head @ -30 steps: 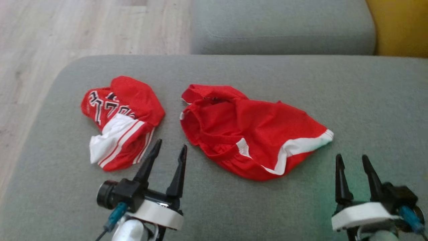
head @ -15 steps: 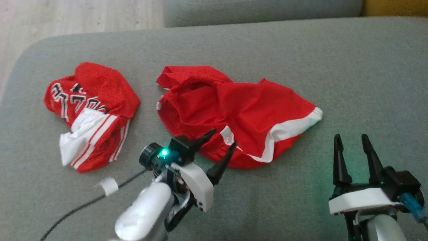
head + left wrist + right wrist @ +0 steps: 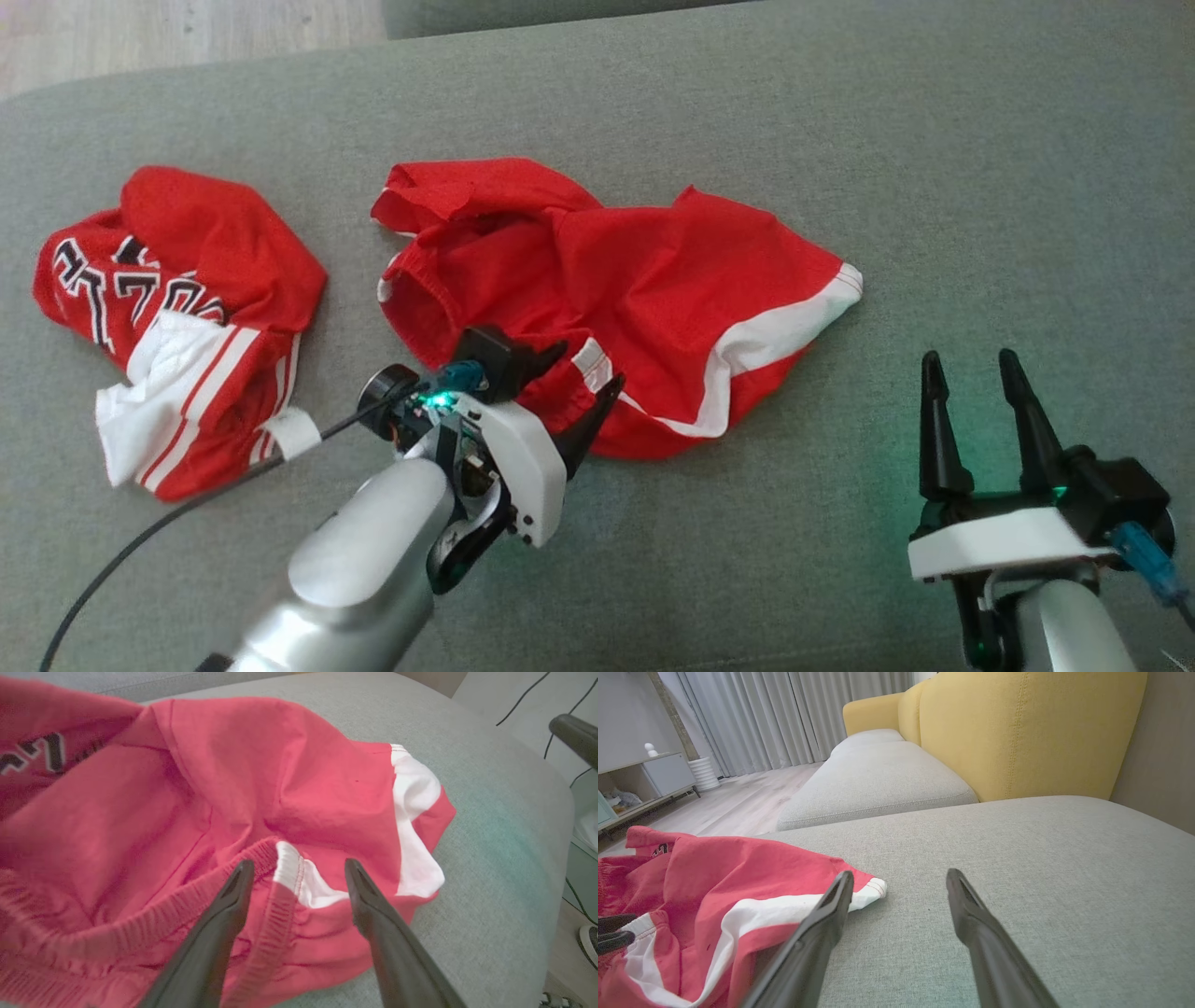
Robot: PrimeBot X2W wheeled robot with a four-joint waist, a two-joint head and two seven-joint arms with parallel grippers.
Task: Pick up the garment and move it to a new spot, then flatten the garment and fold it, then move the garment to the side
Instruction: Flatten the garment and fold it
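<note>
Grey seat cushion (image 3: 840, 140) is carrying everything, with pale wood floor (image 3: 187, 37) showing past its far edge. At the far left of the right wrist view, a low cabinet (image 3: 649, 772) is standing near the curtains; its open compartment is holding something crumpled, too small to tell. Left of the left gripper (image 3: 589, 364), and apart from it, a second red top (image 3: 187, 280) with black-and-white lettering and white stripes is lying bunched. That gripper is leaning in at a tilt, its fingers standing wide apart and gripping nothing. They are straddling the near waistband of the garment (image 3: 653, 271), one on each side of a white seam patch. The garment, red shorts with white side panels and a gathered elastic waistband, is lying crumpled just ahead of this gripper and ahead-left of the right gripper (image 3: 968, 358). The right gripper is hovering over bare cushion, fingers likewise spread, holding nothing, with the white-edged hem lying near its left finger. A yellow backrest (image 3: 1017, 732) is rising beyond it.
</note>
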